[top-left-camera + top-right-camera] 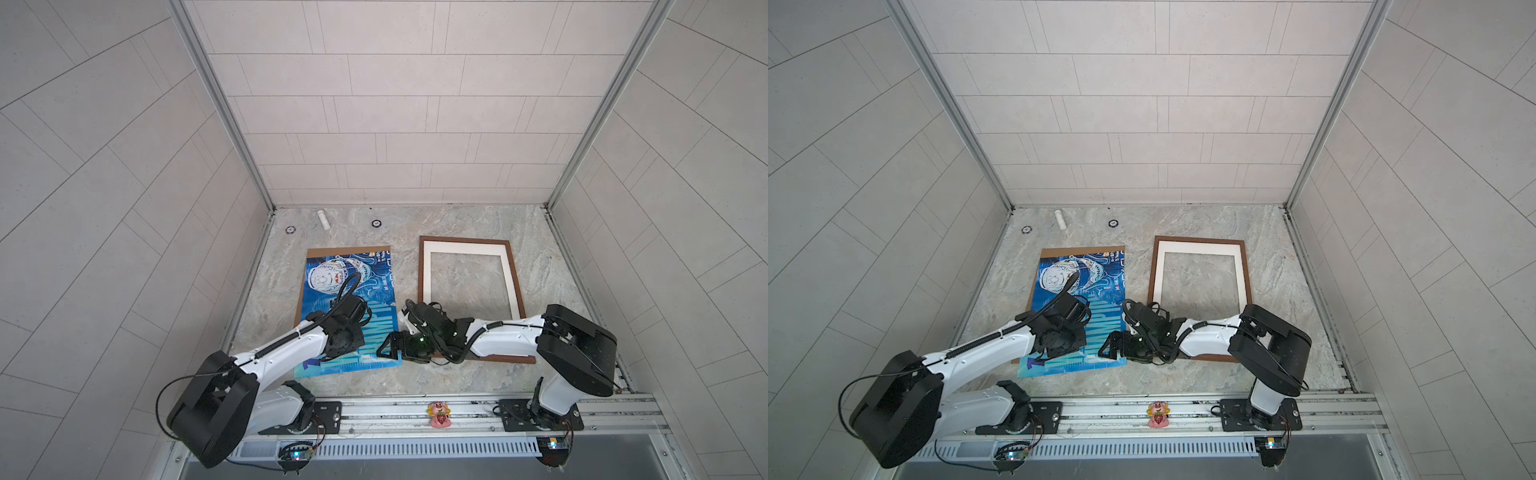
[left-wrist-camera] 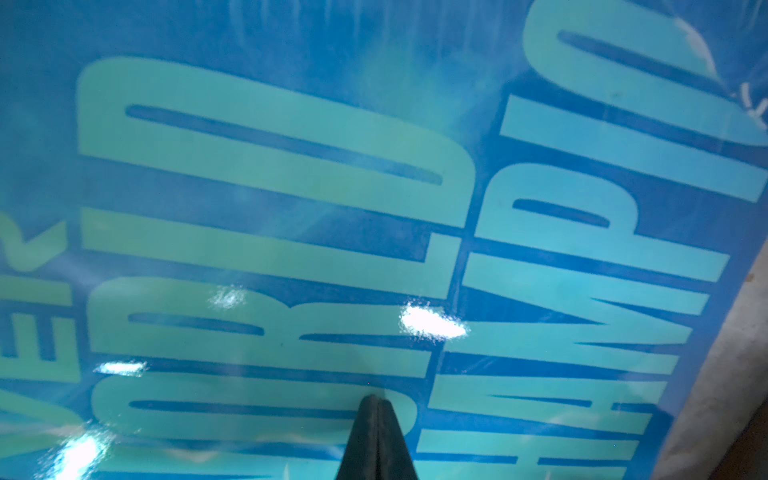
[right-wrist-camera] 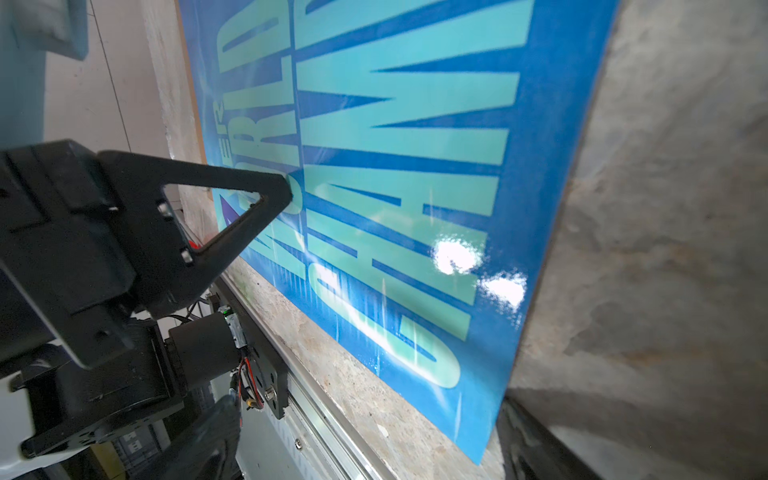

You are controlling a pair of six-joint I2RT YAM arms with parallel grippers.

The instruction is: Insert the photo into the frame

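Closest to the lens, my left claw (image 2: 376, 411) is pinched shut, its tips touching the photo (image 2: 291, 216). That print lies face up on a brown backing board (image 1: 345, 250) on the counter (image 1: 436, 382). My right claw (image 1: 390, 348) gapes wide at the photo's near right corner. Further right, apart from the photo, the frame (image 1: 465, 240) lies flat, holding a cream mat (image 1: 465, 248).

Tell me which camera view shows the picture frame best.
A top view: the frame lies flat, seen whole but for its near end, which the right arm crosses. Both top views show it about equally. Neither wrist view shows it; they look at the photo and its teal lettering.
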